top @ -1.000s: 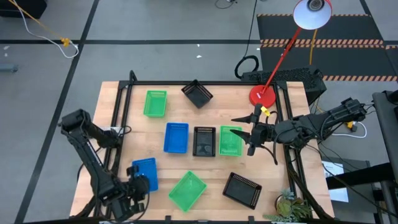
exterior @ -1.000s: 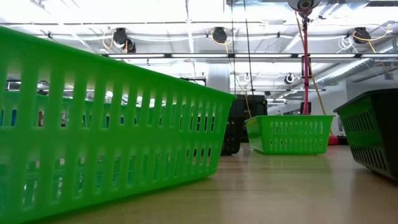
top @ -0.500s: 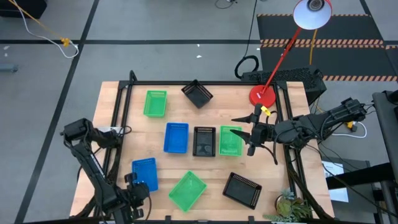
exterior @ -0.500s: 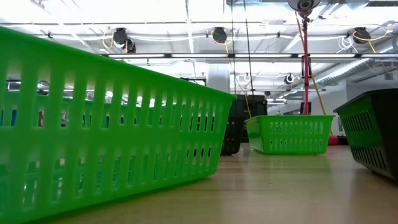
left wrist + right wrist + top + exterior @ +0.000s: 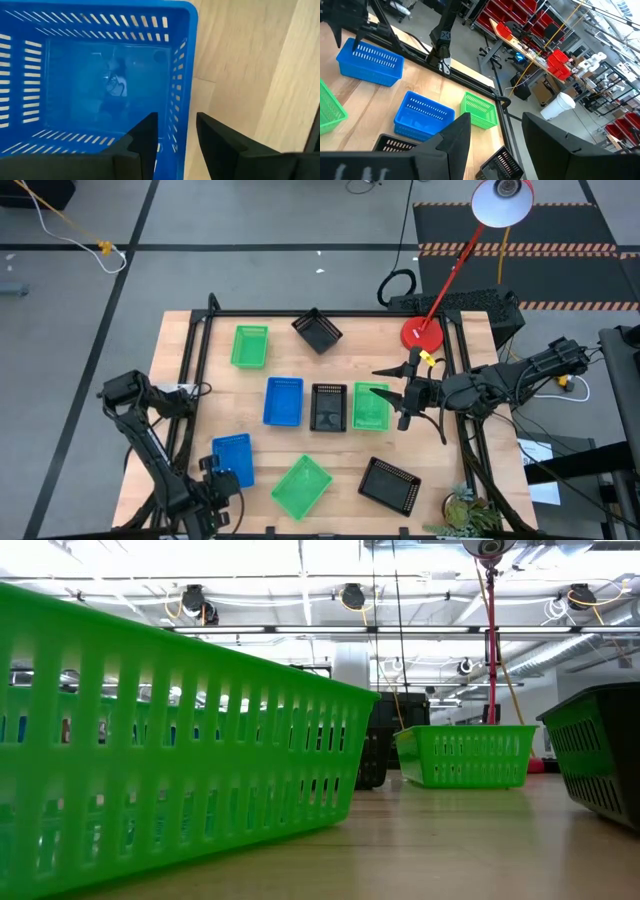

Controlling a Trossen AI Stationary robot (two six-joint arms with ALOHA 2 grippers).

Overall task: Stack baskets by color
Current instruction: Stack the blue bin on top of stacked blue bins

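Observation:
Eight baskets show on the wooden table. Blue ones sit at centre (image 5: 283,401) and near left (image 5: 232,455). Green ones sit far left (image 5: 249,346), centre right (image 5: 370,408) and near centre (image 5: 302,485). Black ones sit far (image 5: 317,330), centre (image 5: 328,407) and near right (image 5: 390,484). My left gripper (image 5: 218,476) points down at the near-left blue basket (image 5: 95,75), open. One finger (image 5: 145,137) is inside its side wall (image 5: 182,75) and one finger (image 5: 215,140) outside, with no touch showing. My right gripper (image 5: 378,380) hangs open above the centre-right green basket.
A red round lamp base (image 5: 422,333) stands at the far right corner, its arm reaching over the table's edge. A black frame rail (image 5: 195,370) runs along the left side. A plant (image 5: 465,515) sits at the near right corner. Bare wood lies between the baskets.
My left gripper has sunk toward the near-left blue basket and tipped more steeply downward. The baskets and my right arm have kept still.

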